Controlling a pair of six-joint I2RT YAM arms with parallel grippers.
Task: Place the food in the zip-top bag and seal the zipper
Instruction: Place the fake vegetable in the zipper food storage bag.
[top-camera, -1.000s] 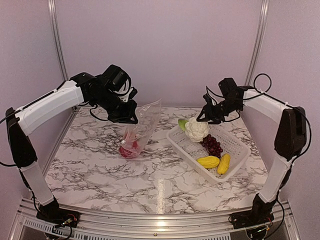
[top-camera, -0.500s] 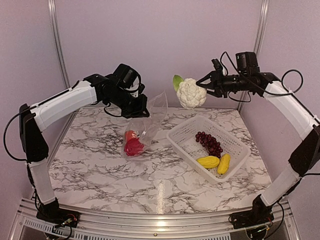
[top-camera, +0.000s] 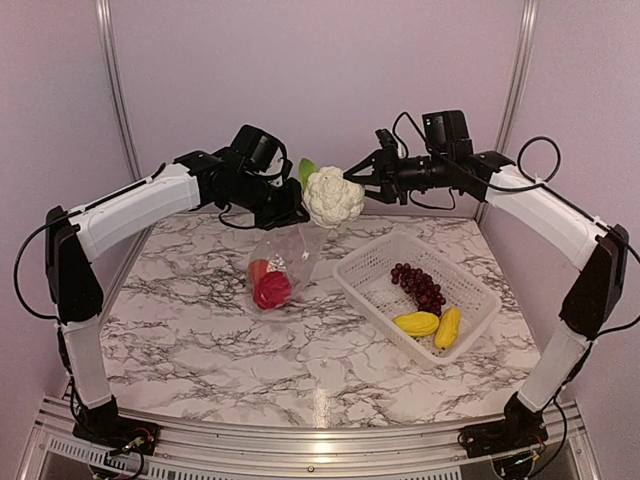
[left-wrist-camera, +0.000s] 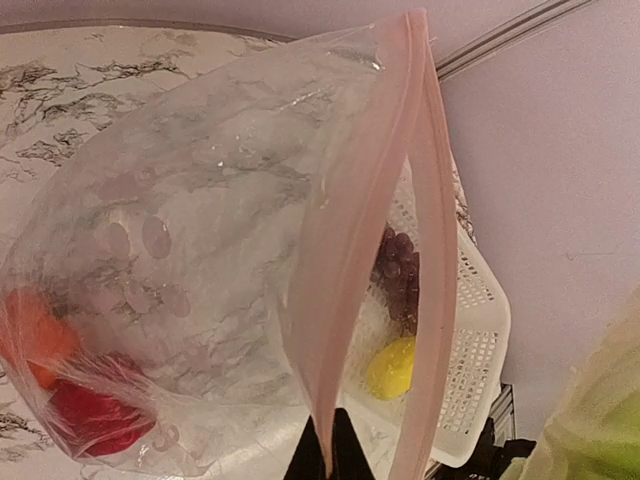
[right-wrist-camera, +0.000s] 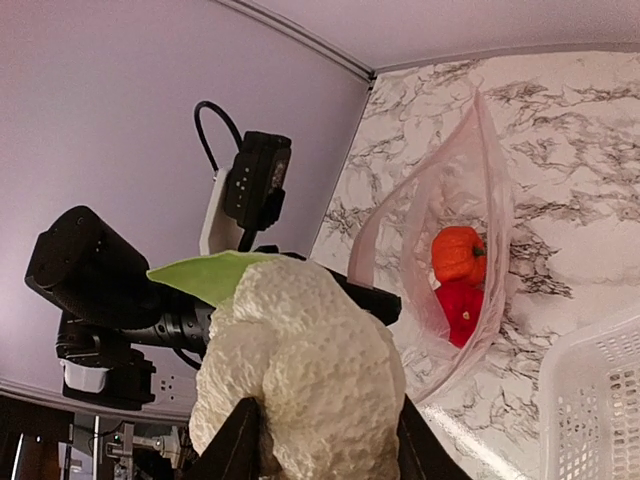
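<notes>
No writing, label, brand, number or sign can be read in any of the views. The zip-top bag (left-wrist-camera: 200, 200) and the white basket (top-camera: 465, 285) show no legible print.

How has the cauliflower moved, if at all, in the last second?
Yes. The cauliflower has left the basket, rising and going left; it now hangs near the bag.
</notes>
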